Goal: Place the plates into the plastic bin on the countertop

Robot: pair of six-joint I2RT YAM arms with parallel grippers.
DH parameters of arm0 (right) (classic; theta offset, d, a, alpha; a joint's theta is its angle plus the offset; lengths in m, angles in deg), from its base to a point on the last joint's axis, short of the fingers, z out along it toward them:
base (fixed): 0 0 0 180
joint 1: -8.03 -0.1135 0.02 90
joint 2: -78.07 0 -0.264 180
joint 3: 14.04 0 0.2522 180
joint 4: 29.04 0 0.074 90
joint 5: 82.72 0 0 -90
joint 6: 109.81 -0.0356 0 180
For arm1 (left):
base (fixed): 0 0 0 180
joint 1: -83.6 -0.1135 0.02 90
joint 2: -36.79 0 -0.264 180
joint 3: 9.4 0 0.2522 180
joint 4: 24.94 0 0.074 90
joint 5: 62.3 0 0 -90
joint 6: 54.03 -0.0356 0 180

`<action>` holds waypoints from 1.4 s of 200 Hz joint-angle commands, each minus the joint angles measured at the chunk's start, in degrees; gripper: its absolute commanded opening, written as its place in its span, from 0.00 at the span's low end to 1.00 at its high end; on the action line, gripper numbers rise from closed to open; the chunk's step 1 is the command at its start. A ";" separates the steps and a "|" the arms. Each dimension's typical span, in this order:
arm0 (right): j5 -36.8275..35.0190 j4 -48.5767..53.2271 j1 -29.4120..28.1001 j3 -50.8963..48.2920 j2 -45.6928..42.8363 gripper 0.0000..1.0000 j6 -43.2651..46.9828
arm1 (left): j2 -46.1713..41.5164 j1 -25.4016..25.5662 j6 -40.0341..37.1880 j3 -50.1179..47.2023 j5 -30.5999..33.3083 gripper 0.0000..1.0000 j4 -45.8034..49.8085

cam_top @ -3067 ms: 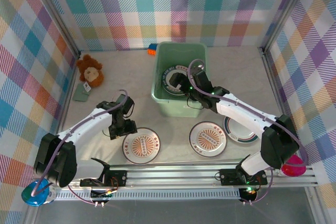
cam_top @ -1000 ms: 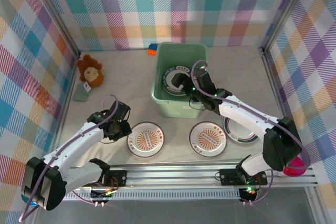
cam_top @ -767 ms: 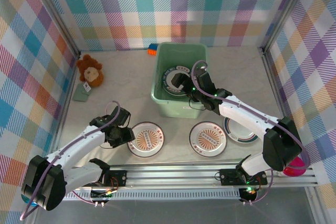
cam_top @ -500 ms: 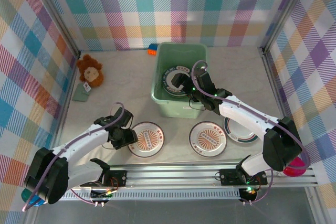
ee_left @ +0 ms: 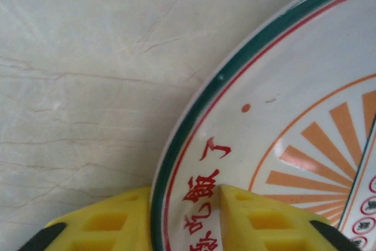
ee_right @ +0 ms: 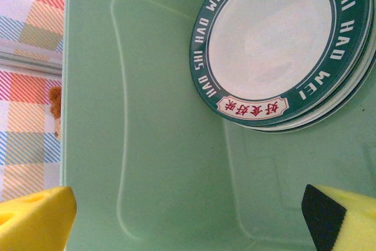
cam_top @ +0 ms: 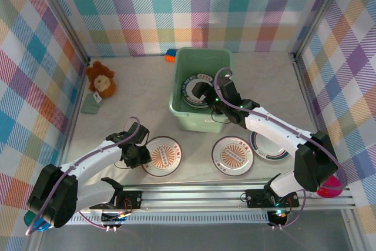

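Plaid walls in many colours box in a light beige, faintly marbled countertop (cam_top: 129,86). Towards its back stands the pale mint-green plastic bin (cam_top: 202,57), with a stack of teal-rimmed white plates (cam_top: 197,89) on its floor. The right gripper (cam_top: 207,93) hangs over them, jaws spread wide and empty.

Near the front, the left gripper (cam_top: 144,156) is closing on the rim of a round white plate with an orange sunburst centre (cam_top: 163,156) — one yellow finger (ee_left: 100,224) outside the edge, the other on the face — while the plate lies flat. A second sunburst plate (cam_top: 233,155) and a teal-rimmed plate (cam_top: 270,146) wait to the right.

The hold will be shallow and on glazed rim alone, so the plate may pivot or slip out on lifting — and with the right arm occupying the bin, the two arms could collide there.
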 commanded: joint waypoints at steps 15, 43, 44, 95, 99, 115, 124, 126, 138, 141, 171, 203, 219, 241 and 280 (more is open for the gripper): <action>1.14 5.06 -0.17 -1.49 0.48 0.99 -1.47 | 0.82 0.69 1.23 0.17 2.69 0.24 0.40; 1.23 4.99 -0.16 -1.49 0.56 0.99 -1.53 | -2.83 0.69 2.17 1.86 5.85 0.21 3.63; 1.30 4.90 -0.12 -1.53 0.56 0.99 -1.55 | -3.16 0.64 2.21 1.94 5.85 0.21 3.72; 1.85 4.76 -0.12 -1.49 0.75 0.99 -1.82 | -9.12 0.69 4.22 3.39 8.72 0.13 6.02; 1.85 4.80 -0.14 -1.49 0.72 0.99 -1.85 | -9.22 0.69 4.26 3.61 8.75 0.12 6.09; 1.94 4.85 -0.17 -1.49 0.67 0.99 -1.91 | -9.55 0.68 4.26 4.77 9.06 0.08 7.03; 1.94 4.89 -0.10 -1.43 0.49 0.99 -1.92 | -10.02 0.69 4.20 5.53 9.47 0.06 7.71; 1.94 4.91 -0.13 -1.42 0.44 0.99 -1.92 | -10.15 0.69 4.18 5.70 9.63 0.06 7.91; 1.94 4.95 -0.16 -1.30 0.31 0.99 -1.77 | -11.31 0.69 4.23 6.87 10.65 0.01 9.07; 1.94 4.97 -0.17 -1.23 0.22 0.99 -1.72 | -11.59 0.69 4.26 7.19 10.89 0.01 9.35; 1.45 5.57 -0.11 -0.54 -0.73 0.99 -0.82 | -14.63 0.60 4.18 11.02 13.55 0.00 11.66; 1.51 6.62 -0.12 0.40 -1.13 0.99 0.04 | -15.64 -0.26 2.77 15.83 14.81 0.00 12.52; 1.92 6.82 -0.17 0.67 -1.02 0.99 -0.06 | -15.45 -1.33 1.53 18.06 14.46 0.00 12.60; 2.37 7.28 -0.17 1.05 -0.93 0.99 -0.15 | -15.12 -4.02 -0.22 20.66 13.09 0.00 13.09; 3.28 7.43 -0.17 1.95 -1.02 0.99 0.47 | -14.89 -10.56 -3.84 24.80 9.15 0.00 12.48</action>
